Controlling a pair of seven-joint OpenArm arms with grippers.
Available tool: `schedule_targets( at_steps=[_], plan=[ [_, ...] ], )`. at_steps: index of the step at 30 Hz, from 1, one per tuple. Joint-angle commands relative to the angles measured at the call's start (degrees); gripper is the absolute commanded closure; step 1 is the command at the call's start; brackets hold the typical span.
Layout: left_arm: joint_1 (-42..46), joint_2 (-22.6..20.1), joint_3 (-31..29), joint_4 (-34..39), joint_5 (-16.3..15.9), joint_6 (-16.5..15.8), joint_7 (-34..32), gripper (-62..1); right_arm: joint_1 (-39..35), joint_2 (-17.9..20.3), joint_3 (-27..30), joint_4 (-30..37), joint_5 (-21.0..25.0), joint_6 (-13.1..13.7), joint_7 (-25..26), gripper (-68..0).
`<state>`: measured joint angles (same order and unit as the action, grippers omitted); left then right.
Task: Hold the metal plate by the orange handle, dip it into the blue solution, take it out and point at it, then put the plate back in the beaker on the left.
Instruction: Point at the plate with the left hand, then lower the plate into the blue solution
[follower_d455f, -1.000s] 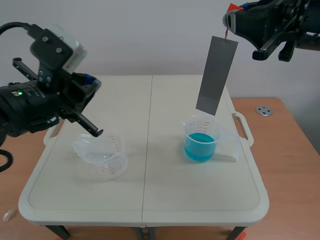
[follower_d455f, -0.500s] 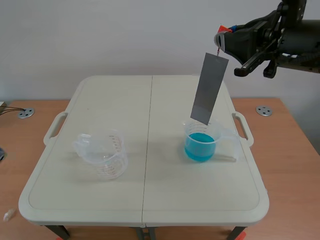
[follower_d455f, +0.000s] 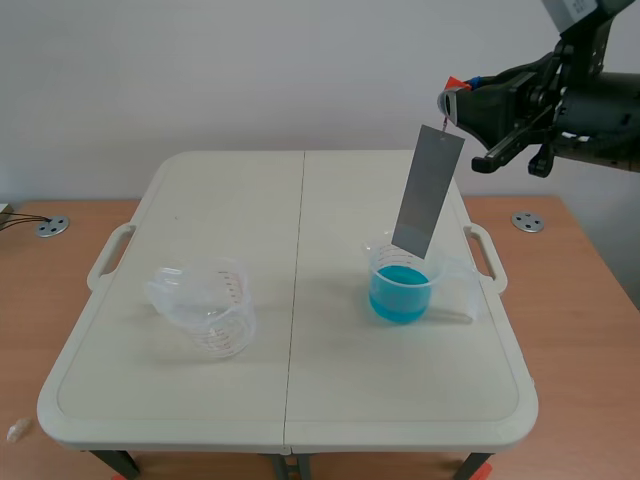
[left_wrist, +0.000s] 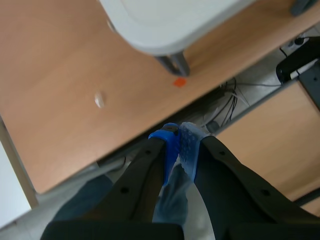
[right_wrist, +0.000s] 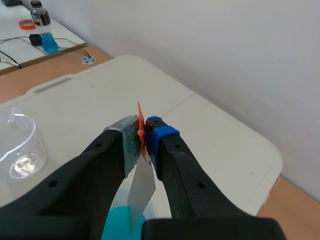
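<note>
Count, scene view: 1 table (follower_d455f: 300, 400), 2 beakers, 1 metal plate (follower_d455f: 428, 190), 1 arm.

1. The empty beaker (follower_d455f: 205, 320) stands on the table's left half, toward the left edge.
2. The beaker of blue solution (follower_d455f: 403, 285) stands on the right half, near the right edge, well apart from the first.
3. The right gripper (follower_d455f: 452, 100) is raised above the table's far right corner, pinching the orange handle (follower_d455f: 453, 83). The plate hangs from it, tilted, with its lower edge at the rim of the blue beaker. Whether it is inside the rim cannot be told.
4. 2 metal discs lie on the wooden desk, 1 beyond each side edge (follower_d455f: 50, 227) (follower_d455f: 527, 222).

The right wrist view shows the grip: 2 fingers clamp the handle (right_wrist: 140, 131) between their pads, with the plate's lower end over the blue liquid.

The left gripper (left_wrist: 179, 137) appears in the left wrist view only. Its 2 pads are pressed together on nothing, above the wooden desk beside 1 table corner and 1 leg. A small white scrap (left_wrist: 100, 100) lies on the desk there.
</note>
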<state>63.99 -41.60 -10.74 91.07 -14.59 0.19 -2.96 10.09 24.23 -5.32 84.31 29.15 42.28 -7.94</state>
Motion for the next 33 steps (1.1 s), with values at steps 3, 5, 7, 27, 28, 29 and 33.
schedule_targets(
  at_steps=[3, 5, 7, 27, 28, 29, 33],
  plan=[
    [-0.17, 3.82, 0.55, -2.60, -0.02, -2.08, -0.68, -3.4, 0.98, -1.57, 0.04, -0.59, -0.68, 0.44, 0.85, -1.3],
    [-0.17, 5.70, 0.63, -4.15, -0.02, -4.11, -0.66, -3.4, 0.98, -2.05, 0.04, -1.25, -0.96, 0.44, 0.85, -1.3],
    [-0.17, 7.50, 1.33, -5.62, 0.00, -4.90, -0.33, -3.4, 0.96, -2.56, 0.00, -1.73, -1.53, 0.44, 0.96, -1.3],
    [-0.22, 16.15, 10.73, -12.28, 1.09, -6.12, -0.20, -3.4, -4.59, -6.16, -0.15, -5.84, -14.08, 0.44, 11.37, -1.3],
    [-0.22, 16.15, 10.73, -12.28, 1.09, -6.12, -0.20, -3.4, -4.57, -6.19, -0.15, -6.19, -14.40, 0.44, 11.69, -1.3],
    [-0.22, 16.15, 10.73, -12.28, 1.09, -6.10, -0.20, -3.4, -4.57, -6.38, -0.15, -6.58, -14.82, 0.44, 12.24, -1.3],
    [-0.31, 16.15, 10.73, -12.28, 1.09, -6.10, -0.22, -3.4, -4.55, -6.67, -0.42, -8.41, -17.25, 0.44, 14.53, -1.3]
  ],
)
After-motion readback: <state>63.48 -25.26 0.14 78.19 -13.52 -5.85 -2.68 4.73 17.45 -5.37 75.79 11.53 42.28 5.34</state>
